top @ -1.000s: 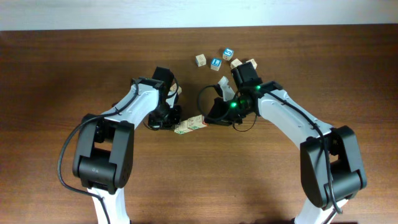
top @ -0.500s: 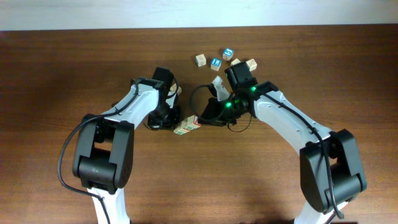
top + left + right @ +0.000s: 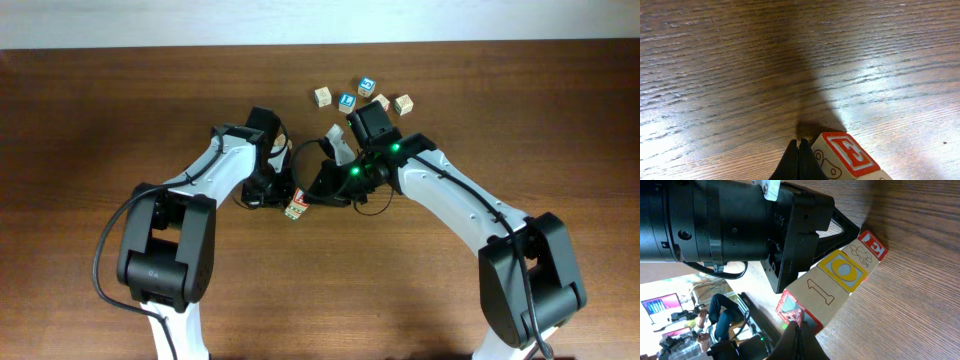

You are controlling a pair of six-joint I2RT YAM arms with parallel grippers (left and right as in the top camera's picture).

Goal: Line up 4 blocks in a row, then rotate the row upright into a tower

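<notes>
We describe the table (image 3: 80, 150) first. It carries both arms, one row of blocks and a loose group of blocks.

The left arm (image 3: 215, 165) and the right arm (image 3: 450, 195) reach inward from the near edge. They meet near the middle of the table.

The row (image 3: 837, 280) slopes up off the table from the left gripper to the right one, set at a slant to the edges. In the overhead view it looks short because of the tilt. The right wrist view shows a red "E", a yellow "O", an outlined "1" and a red end face.

The left gripper (image 3: 798, 155) has its fingers pressed together with nothing between them. Their tip sits against the side of the E block (image 3: 847, 155) at one end of the row.

The right gripper (image 3: 796, 337) is likewise fully closed and holds nothing. Its tip meets the red face at the opposite end of the row.

The loose blocks (image 3: 381, 101) sit near the far edge, right of centre and well apart from the row. Two of them have blue faces (image 3: 347, 101).
</notes>
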